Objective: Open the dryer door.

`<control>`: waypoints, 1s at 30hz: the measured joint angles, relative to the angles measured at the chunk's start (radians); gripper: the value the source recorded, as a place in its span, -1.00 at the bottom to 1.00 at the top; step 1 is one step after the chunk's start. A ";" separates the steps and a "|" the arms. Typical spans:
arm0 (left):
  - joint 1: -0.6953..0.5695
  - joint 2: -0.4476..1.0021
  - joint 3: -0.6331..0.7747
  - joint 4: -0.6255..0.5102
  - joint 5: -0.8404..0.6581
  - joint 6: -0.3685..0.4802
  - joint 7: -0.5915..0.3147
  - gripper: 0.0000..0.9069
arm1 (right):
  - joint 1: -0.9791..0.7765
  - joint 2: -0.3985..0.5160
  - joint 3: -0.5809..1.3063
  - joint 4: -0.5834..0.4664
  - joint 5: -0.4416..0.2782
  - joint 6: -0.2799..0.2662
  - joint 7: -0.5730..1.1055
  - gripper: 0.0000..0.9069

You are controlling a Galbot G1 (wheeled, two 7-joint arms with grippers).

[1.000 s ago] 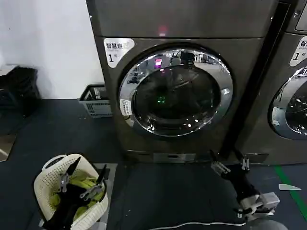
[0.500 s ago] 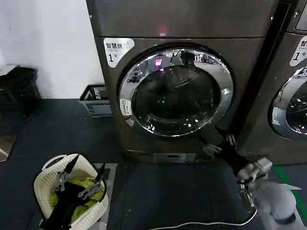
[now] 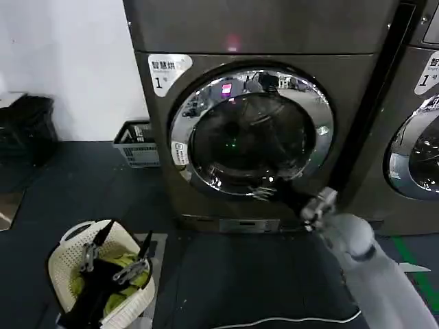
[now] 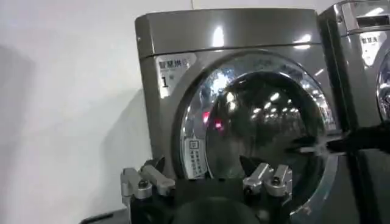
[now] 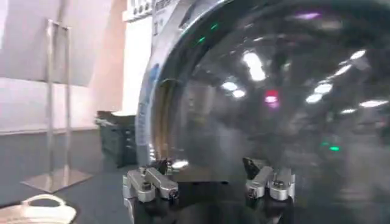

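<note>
While the dryer door sits closed in the machine front, the right tool, fingers spread and released, nears its lower chrome rim: approach step. Next: hook the rim edge, pull outward. Left tool released, parked above laundry basket.

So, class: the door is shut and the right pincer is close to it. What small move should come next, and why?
Probably ease the right pincer on to the door's chrome rim and take hold of its edge. The door is shut flat against the machine and the pincer is open at the lower rim, gripping nothing. The left pincer hangs idle over the basket.
</note>
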 joint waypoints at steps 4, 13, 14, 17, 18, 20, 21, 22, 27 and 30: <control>-0.002 -0.009 0.002 0.003 0.002 -0.001 0.000 1.00 | 0.072 0.031 -0.053 -0.060 -0.001 0.005 -0.015 1.00; 0.008 -0.015 0.011 0.001 0.013 -0.004 0.004 1.00 | 0.165 0.083 -0.125 -0.137 -0.005 0.007 -0.028 1.00; 0.007 -0.015 0.011 0.001 0.014 -0.004 0.004 1.00 | 0.171 0.087 -0.130 -0.144 -0.005 0.008 -0.030 1.00; 0.008 -0.016 0.011 0.000 0.016 -0.003 0.004 1.00 | 0.187 0.101 -0.142 -0.164 -0.008 0.012 -0.035 1.00; 0.009 -0.016 0.011 -0.001 0.016 -0.002 0.004 1.00 | 0.194 0.108 -0.146 -0.173 -0.008 0.012 -0.036 1.00; 0.008 -0.017 0.009 -0.001 0.018 -0.001 0.004 1.00 | 0.204 0.119 -0.152 -0.188 -0.009 0.013 -0.038 1.00; 0.008 -0.017 0.008 -0.001 0.020 0.000 0.004 1.00 | 0.209 0.125 -0.155 -0.196 -0.009 0.014 -0.040 1.00; 0.008 -0.017 0.008 -0.001 0.022 0.000 0.004 1.00 | 0.214 0.130 -0.158 -0.201 -0.009 0.015 -0.043 1.00; 0.008 -0.021 0.006 0.000 0.030 0.002 0.005 1.00 | 0.230 0.153 -0.172 -0.236 -0.010 0.020 -0.054 1.00; 0.005 -0.023 0.006 0.000 0.032 0.009 0.002 1.00 | 0.235 0.167 -0.178 -0.253 -0.014 0.026 -0.063 1.00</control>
